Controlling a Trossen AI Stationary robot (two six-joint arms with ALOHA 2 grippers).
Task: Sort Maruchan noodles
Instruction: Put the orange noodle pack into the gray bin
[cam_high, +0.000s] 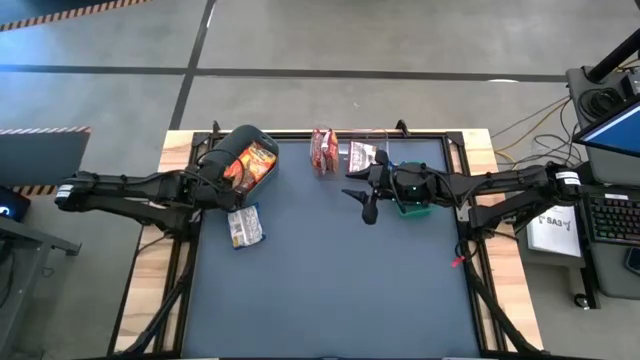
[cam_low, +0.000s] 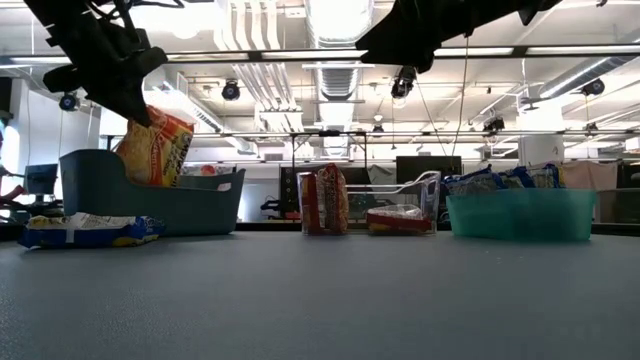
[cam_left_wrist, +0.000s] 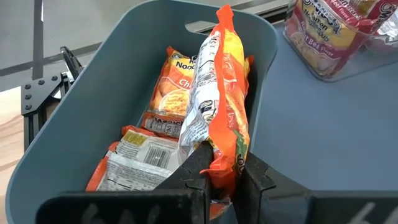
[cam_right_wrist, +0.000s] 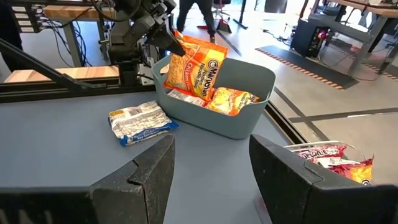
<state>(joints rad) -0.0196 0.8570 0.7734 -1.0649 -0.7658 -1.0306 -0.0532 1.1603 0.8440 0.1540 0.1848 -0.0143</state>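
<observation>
Left gripper (cam_left_wrist: 222, 180): fingers pinched on the upper edge of an orange packet (cam_left_wrist: 217, 106), which stands on edge above the grey bin (cam_left_wrist: 93, 106); in the low view the packet (cam_low: 155, 148) hangs tilted over the bin (cam_low: 150, 195).
Right gripper (cam_right_wrist: 211, 162): fingers part open, holding nothing, raised above the mat near the green bin (cam_high: 412, 205); in the high view it sits at (cam_high: 366, 200).
Held packet relative to tool: touching both left fingers, its lower end free and hanging into the grey bin.
Grey bin contents: more orange packets (cam_left_wrist: 168, 93) lying flat and overlapped on the floor of the bin, one showing its white printed back.
Loose item: a blue-and-white packet (cam_high: 244, 226) lies flat on the mat just beside the grey bin, on the near side, apart from both grippers.
Clear bin (cam_low: 410, 205): stands at the far edge, between the grey and green bins; holds a maroon-and-white packet (cam_right_wrist: 323, 155). A group of maroon-and-white packets (cam_low: 325, 200) stands upright inside it, at its left end.
Green bin contents: blue-and-white packets (cam_low: 490, 180) piled above the rim.
Open room: the dark mat (cam_high: 330, 290) is bare across its middle and near half; all bins sit along the far edge.
</observation>
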